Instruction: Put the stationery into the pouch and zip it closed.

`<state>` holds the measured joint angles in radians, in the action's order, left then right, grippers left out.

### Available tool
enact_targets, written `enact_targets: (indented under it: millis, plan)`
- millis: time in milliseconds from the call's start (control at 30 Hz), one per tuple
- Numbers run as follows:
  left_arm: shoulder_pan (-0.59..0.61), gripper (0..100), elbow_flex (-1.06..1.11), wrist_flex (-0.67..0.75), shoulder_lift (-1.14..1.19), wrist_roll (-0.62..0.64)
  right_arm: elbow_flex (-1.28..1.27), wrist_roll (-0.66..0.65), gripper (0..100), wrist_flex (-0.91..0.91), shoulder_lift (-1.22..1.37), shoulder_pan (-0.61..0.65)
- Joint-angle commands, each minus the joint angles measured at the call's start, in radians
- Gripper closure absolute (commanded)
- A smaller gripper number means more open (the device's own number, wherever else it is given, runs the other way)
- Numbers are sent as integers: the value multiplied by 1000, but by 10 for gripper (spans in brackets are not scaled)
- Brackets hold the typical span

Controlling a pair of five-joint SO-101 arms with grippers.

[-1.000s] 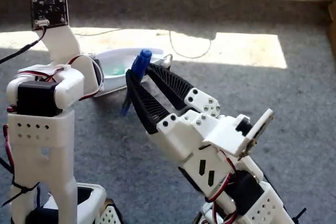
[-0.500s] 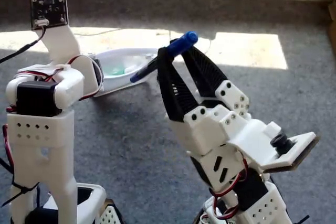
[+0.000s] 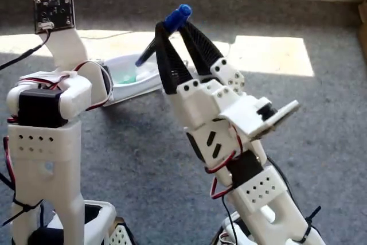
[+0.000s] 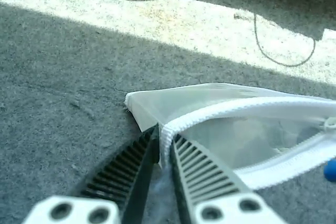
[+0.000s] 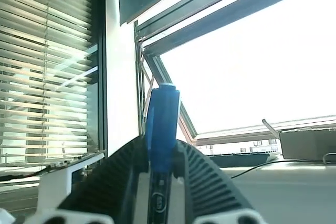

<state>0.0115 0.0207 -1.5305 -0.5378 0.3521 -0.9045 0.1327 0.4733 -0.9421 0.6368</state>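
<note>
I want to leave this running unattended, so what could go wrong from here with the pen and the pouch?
1. The right claw pinches the pen near its capped end, high above the table. It might pivot or slip when turned down.
2. The left claw grips only the rim near a corner of the pouch. A push from the pen could tug that edge free or collapse the mouth.

The pen point(image 3: 176, 16) is gripped between the jaws of the right gripper point(image 3: 172, 27) and sticks out past its tips. The pouch point(image 3: 137, 73) lies on the carpet point(image 3: 321, 101) below and beyond that gripper. One end of the pouch is clamped in the left gripper point(image 4: 161, 142), and its mouth stretches away ahead of the tips.
</note>
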Motion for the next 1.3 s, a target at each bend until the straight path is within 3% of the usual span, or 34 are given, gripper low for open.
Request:
enact_targets:
  millis: [0,767,1000,1267]
  plan:
    - [22,993,-44,3,-24,3,7,6,993,41,71,-42]
    - [21,993,-45,-2,-24,3,-203,8,991,33,147,91]
    - [21,993,-45,-2,-24,3,-194,8,834,-136,139,105]
    - [21,993,-45,-2,-24,3,-197,5,832,-148,136,136]
